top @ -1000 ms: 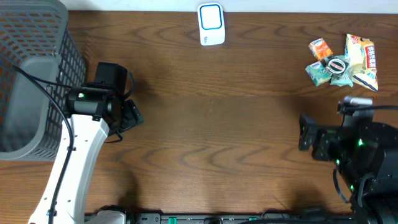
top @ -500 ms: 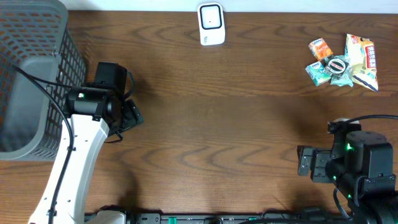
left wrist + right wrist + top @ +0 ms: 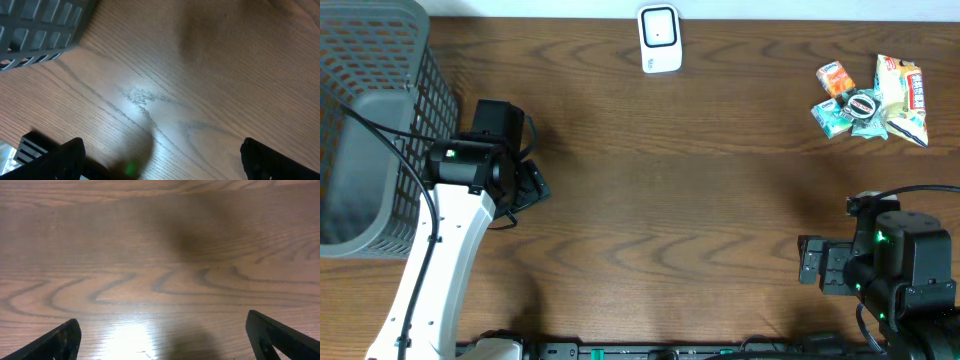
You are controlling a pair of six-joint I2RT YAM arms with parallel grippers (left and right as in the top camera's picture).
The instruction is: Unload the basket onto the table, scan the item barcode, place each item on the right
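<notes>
Several small snack packets [image 3: 870,100] (bright, clustered)

A brown wood-grain counter [image 3: 670,200] is carrying three things: a grey mesh basket [image 3: 370,120] is sitting at its far left, a white scanner [image 3: 660,38] is standing at the far middle edge, and snack packets [image 3: 875,98] are lying clustered at the far right.

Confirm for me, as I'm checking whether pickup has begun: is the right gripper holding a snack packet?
No: the right gripper stands open with nothing between its jaws, and the snack packets lie piled well away from it.
</notes>
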